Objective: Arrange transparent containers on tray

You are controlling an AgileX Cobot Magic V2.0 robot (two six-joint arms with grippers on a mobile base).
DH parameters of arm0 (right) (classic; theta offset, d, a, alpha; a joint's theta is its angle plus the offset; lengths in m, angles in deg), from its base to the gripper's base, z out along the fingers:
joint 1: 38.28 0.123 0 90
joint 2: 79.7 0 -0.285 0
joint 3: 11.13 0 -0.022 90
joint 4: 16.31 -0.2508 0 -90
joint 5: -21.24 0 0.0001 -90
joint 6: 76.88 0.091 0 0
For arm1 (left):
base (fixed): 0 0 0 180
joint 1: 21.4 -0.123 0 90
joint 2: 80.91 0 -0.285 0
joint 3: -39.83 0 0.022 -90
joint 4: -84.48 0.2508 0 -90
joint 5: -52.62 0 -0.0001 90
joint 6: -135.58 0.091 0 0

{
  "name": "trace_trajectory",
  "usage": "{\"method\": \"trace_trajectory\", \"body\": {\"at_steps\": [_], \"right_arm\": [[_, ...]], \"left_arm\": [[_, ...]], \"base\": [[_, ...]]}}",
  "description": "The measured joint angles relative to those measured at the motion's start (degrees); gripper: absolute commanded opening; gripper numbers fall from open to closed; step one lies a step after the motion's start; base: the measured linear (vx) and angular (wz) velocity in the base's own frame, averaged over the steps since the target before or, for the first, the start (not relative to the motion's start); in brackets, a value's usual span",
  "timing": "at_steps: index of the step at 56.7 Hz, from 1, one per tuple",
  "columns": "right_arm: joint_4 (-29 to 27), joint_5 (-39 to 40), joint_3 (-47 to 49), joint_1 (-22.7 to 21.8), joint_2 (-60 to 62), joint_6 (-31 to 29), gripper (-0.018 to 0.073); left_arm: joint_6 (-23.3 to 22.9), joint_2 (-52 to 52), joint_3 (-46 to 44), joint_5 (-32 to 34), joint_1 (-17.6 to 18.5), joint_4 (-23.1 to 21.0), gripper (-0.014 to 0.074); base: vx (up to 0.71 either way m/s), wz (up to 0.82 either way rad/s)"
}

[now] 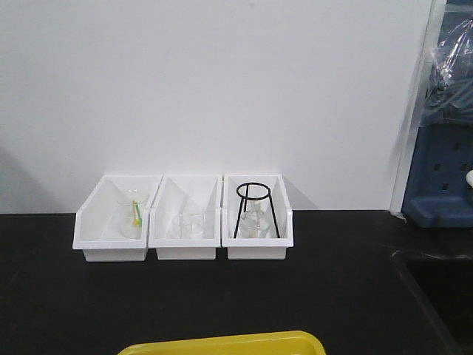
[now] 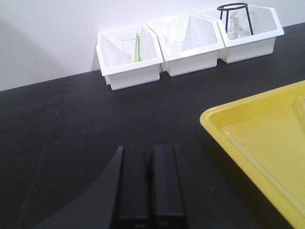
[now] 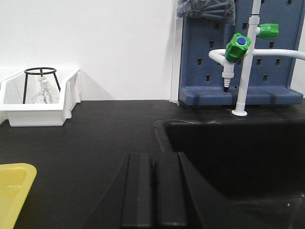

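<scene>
— Where does the yellow tray (image 1: 222, 345) sit?

— At the near edge of the black bench (image 1: 332, 281), only its far rim showing from the front view. The left wrist view shows more of its shallow floor and raised rim, and something pale shows in it at the picture's right edge. No test tube can be made out in any view.

— And the two pincers?

— The left gripper (image 2: 150, 183) hovers low over the bench, just left of the tray; its two black fingers are pressed together with nothing between them. The right gripper (image 3: 153, 188) is the same, fingers together and holding nothing, beside the near left corner of the black sink (image 3: 238, 148).

— What stands at the far side?

— Three white bins in a row against the wall. The left bin (image 1: 114, 222) holds a clear beaker with a yellow-green rod, the middle bin (image 1: 186, 222) another clear beaker, and the right bin (image 1: 257, 222) a black wire tripod (image 1: 255, 207) over clear glassware. Behind the sink rises a white tap with green handles (image 3: 238, 45) before a blue pegboard (image 3: 281, 71).
</scene>
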Motion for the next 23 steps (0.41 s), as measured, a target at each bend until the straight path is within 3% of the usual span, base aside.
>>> {"method": "trace_trajectory", "body": {"at_steps": [23], "right_arm": [[0.1,-0.13,0.0,0.0,0.0,0.0,-0.0011]], "left_arm": [[0.0,0.0,0.0,0.0,0.0,0.0,-0.0003]], "base": [[0.0,0.0]]}}
